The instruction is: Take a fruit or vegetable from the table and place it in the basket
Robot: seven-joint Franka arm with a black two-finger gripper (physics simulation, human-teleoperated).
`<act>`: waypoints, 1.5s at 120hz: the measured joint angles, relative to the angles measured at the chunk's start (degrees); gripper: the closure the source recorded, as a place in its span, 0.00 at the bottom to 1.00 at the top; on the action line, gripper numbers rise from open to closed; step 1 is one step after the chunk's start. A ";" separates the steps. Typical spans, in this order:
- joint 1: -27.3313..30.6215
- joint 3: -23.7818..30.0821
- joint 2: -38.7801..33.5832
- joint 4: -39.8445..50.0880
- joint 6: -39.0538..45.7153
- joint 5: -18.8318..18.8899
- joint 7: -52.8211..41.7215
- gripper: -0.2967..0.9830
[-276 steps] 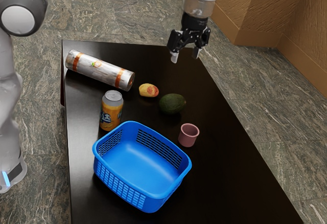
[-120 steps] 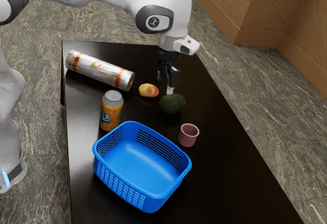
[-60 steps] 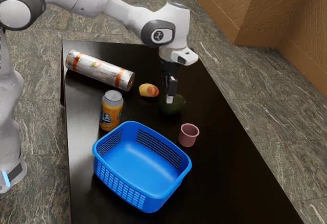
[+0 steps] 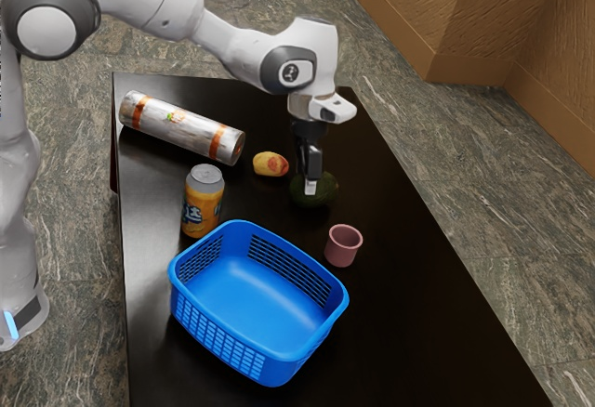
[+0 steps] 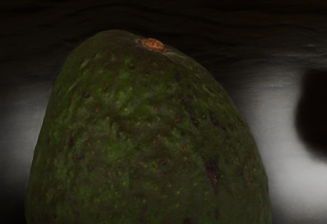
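The claw (image 4: 311, 184) is down at the avocado (image 4: 327, 191) on the worktop (image 4: 400, 314); clenched or released, I cannot tell. In the exterior view, the avocado's long axis runs roughly 9 to 3 o'clock, the basket (image 4: 304, 347) lies at its 7, the pink cup (image 4: 341, 251) nearer at 5.

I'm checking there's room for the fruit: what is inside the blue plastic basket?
No item shows inside the blue plastic basket; its visible floor is bare. The walls nearest the camera hide their own inner faces.
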State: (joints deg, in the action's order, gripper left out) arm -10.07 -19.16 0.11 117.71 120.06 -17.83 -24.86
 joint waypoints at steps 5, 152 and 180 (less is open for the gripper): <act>0.07 0.00 0.53 0.00 0.27 -0.41 -0.37 0.23; -4.71 30.64 -35.99 25.60 8.96 -15.11 14.69 0.30; -3.72 30.68 -36.05 25.45 9.13 -15.87 16.18 0.25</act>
State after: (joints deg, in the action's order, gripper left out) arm -13.79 11.52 -35.94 143.16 129.19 -33.70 -8.69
